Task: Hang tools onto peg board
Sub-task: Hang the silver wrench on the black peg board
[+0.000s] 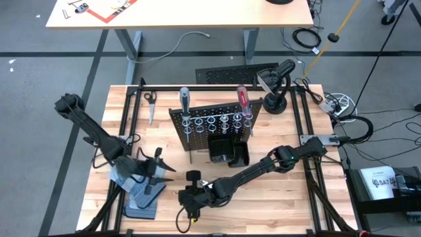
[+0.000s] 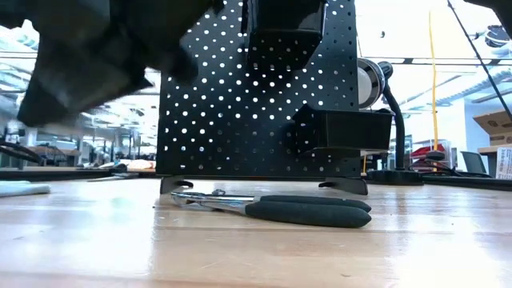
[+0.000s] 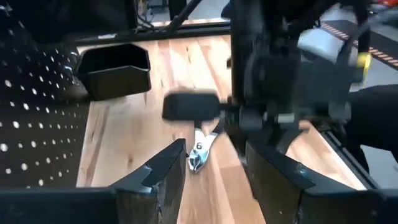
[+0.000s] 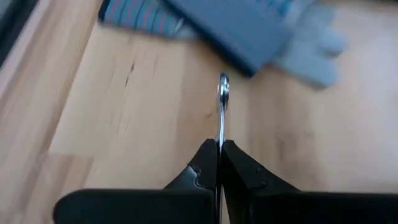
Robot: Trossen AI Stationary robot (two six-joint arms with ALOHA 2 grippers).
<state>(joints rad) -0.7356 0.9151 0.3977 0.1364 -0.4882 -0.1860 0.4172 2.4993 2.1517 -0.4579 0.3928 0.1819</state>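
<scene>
The black peg board (image 1: 210, 124) stands upright mid-table. A grey-handled screwdriver (image 1: 185, 100) and a red-handled one (image 1: 243, 99) stick through its silver rings, and its black bin (image 3: 115, 68) sits on the near side. Black-handled pliers (image 2: 280, 210) lie flat on the wood in front of the board, their silver jaws (image 3: 198, 155) showing under the right arm. My right gripper (image 4: 219, 146) is over the near middle of the table, shut on a thin silver wrench (image 4: 222, 106). My left gripper (image 3: 214, 171) hovers open at the near left, pointing at the right arm, nothing between its fingers. My right gripper pinches the wrench by its two flat faces (image 4: 220, 140) between the two fingers. The fingers lie along the wrench, which is seen edge-on. Its ring end (image 4: 222, 84) sticks out ahead of the fingertips, slanting down over the wood toward the gloves.
Blue-grey work gloves (image 1: 141, 197) lie at the near left, close ahead of the right gripper. Scissors (image 1: 150, 100) rest at the far left of the table, a black lamp (image 1: 276, 89) stands at the far right, and a ribbed black mat (image 1: 227, 74) lies behind the table.
</scene>
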